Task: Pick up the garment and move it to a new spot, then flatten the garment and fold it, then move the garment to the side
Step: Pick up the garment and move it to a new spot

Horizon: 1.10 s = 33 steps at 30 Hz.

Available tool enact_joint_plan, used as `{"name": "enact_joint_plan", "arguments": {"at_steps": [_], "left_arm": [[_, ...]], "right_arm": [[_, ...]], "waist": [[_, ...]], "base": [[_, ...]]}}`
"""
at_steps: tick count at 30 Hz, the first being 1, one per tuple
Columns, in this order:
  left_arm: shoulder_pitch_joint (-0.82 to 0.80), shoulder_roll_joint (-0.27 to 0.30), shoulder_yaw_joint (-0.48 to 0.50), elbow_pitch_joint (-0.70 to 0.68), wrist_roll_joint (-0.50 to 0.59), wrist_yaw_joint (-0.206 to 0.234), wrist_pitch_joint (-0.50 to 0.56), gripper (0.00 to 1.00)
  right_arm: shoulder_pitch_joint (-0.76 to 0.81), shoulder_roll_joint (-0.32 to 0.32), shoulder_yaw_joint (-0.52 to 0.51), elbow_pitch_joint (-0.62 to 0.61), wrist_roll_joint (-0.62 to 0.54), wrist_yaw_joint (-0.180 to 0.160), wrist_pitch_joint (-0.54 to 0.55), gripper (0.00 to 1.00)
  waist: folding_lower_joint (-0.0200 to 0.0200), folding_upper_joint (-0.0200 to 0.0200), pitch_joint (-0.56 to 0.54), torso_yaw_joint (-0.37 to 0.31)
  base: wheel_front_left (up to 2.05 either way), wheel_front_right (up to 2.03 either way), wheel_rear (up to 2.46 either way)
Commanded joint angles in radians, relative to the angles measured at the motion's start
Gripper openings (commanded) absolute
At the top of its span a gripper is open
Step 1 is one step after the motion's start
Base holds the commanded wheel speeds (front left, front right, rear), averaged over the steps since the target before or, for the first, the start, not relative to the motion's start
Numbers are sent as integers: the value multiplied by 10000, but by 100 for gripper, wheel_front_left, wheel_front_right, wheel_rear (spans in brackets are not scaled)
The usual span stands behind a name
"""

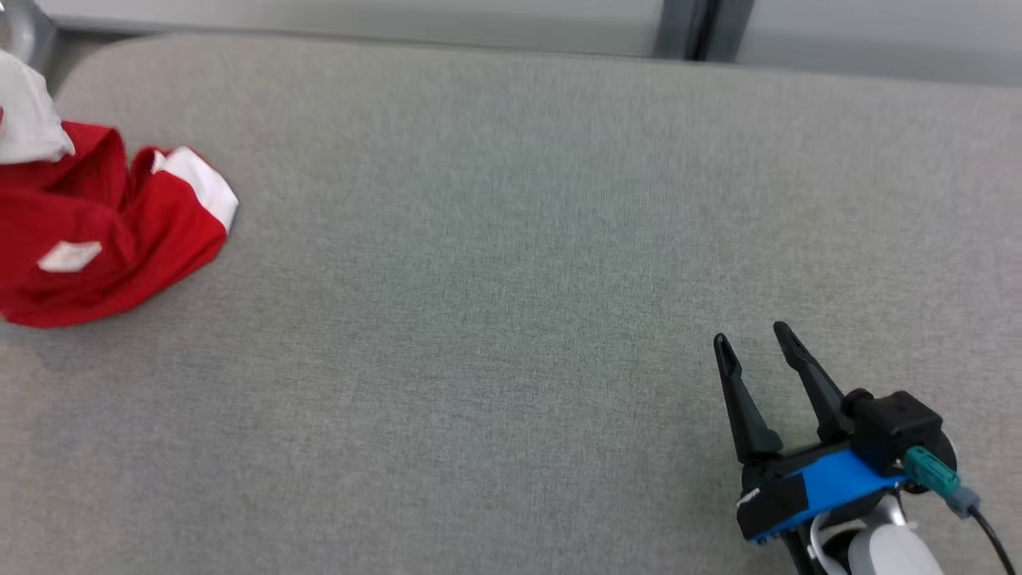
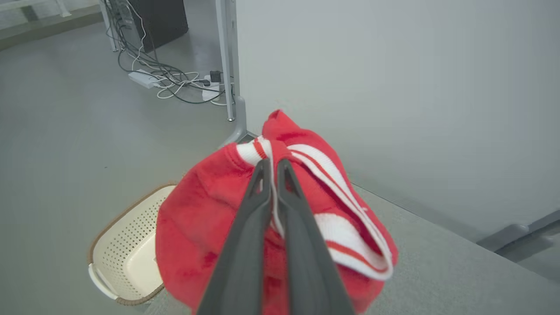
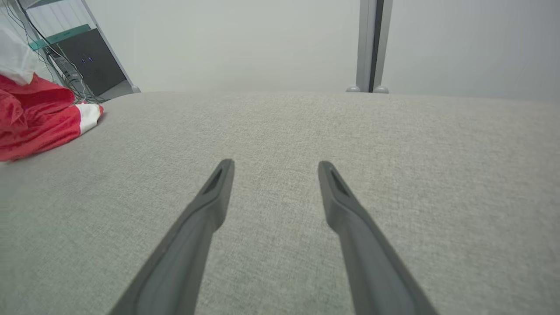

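A crumpled red garment [image 1: 104, 231] with white trim lies bunched at the far left of the grey padded table [image 1: 511, 279]. In the left wrist view my left gripper [image 2: 273, 165] is shut on the garment [image 2: 210, 227], its two fingers pinching a fold near the white striped band. White cloth of the garment shows at the head view's left edge. My right gripper [image 1: 750, 337] rests at the lower right of the table, open, nothing between its fingers [image 3: 218, 183]. The right wrist view has the garment [image 3: 39, 118] far off at the left.
A cream perforated basket [image 2: 124, 249] stands on the floor beside the table's left end. Cables and a power strip [image 2: 175, 83] lie on the floor near a grey post [image 2: 229, 65]. A pale wall panel runs behind the table.
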Motion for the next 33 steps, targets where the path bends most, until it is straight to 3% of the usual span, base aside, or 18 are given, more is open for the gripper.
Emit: {"name": "enact_joint_plan", "arguments": {"at_steps": [1,6,16,27,33], "left_arm": [[-432,17,-150,-160,108,-145,11,0],[-1187,-167,-660,-629,309,-482,234,0],[-1811,-1438,-1867,-2305,74,-846,991,0],[-684,-2511,-3010,-3471,-141,-980,1160,0],[1190,-2996,-3909,-2837,-91,-1097,718,0]], "right_arm": [[106,-50,67,179,149,1,-166,100],[269,-51,158,609,483,1,-423,100],[630,-53,-12,1081,712,1,-662,100],[547,-47,-161,871,797,3,-605,100],[384,-47,-89,1022,947,3,-758,100]], "waist": [[2,1,-601,-305],[2,1,-1391,-537],[2,1,-2565,-2167],[2,1,-2209,-3843],[2,1,-1893,-4499]], "base": [[0,0,0],[0,0,0],[0,0,0],[0,0,0],[0,0,0]]}}
